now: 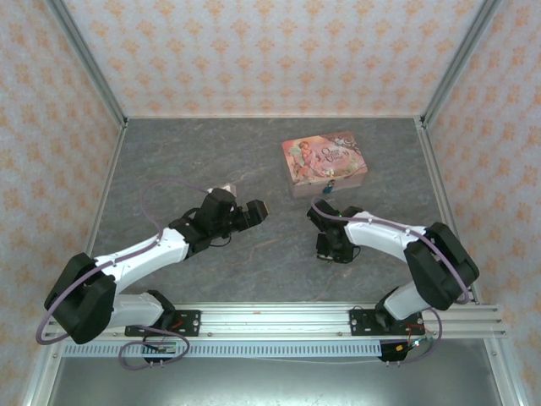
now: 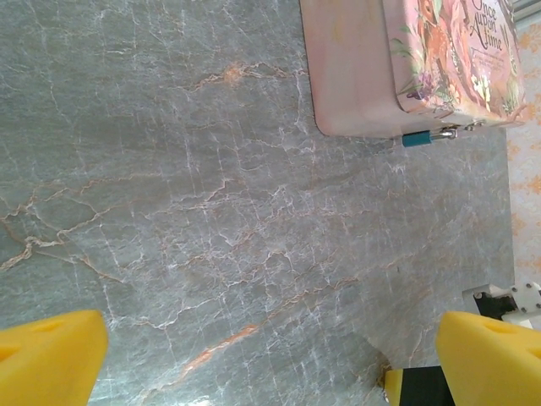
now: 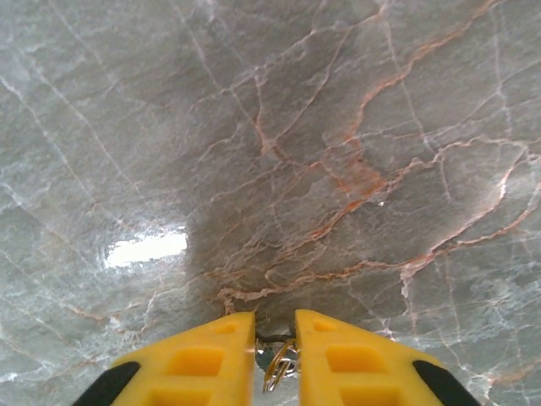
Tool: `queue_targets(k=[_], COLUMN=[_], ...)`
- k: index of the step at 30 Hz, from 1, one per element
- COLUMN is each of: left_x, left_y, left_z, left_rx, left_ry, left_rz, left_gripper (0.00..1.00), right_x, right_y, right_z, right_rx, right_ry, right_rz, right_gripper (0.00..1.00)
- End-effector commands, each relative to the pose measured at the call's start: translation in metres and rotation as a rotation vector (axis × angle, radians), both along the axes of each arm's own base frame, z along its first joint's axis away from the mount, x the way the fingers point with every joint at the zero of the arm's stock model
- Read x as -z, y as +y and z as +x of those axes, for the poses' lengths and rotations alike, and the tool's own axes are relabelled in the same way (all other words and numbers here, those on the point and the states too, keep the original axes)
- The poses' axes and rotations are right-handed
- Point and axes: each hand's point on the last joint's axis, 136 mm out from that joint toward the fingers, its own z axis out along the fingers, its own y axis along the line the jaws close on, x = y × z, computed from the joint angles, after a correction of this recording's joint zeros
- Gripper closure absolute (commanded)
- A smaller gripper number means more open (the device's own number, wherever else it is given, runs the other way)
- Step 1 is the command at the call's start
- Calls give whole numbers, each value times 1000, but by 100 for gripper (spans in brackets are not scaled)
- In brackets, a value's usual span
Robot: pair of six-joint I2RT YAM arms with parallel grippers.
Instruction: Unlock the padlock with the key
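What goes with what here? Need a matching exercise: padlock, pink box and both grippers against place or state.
Things:
1. padlock
2. pink box
3. left gripper
4. right gripper

Place or state:
A. jaws wide apart above bare table
B. lying flat on the far half of the table, right of centre
C. fingers nearly together, the key between them
D. teal, at the near side of the box

Pairs: 1-D, 2-B, 3-A, 4-C
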Motion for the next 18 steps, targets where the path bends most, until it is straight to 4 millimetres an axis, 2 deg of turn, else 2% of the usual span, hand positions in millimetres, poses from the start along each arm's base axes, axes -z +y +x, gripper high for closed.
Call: queue_targets(k=[1, 5, 8, 14, 18], left_x=[-7, -9, -13, -24, -33], left_y=[3, 6, 7, 4, -5], left_z=[2, 3, 3, 6, 9], left_rx=[-12, -20, -29, -55, -65], left_ry=[-16, -23, -31, -28, 8], left_rz=[32, 42, 41, -3, -61], left_gripper=[0, 0, 0, 0, 0], right_x=[14, 16, 11, -11, -34], right_y=[-8, -5, -2, 14, 28], right_z=[-20, -23, -19, 0, 17], right_rx=[16, 30, 33, 8, -42], right_ry=[60, 63, 36, -95, -221], right_rz=[-17, 12, 34, 143, 231], right_gripper=[90, 99, 100, 100, 100])
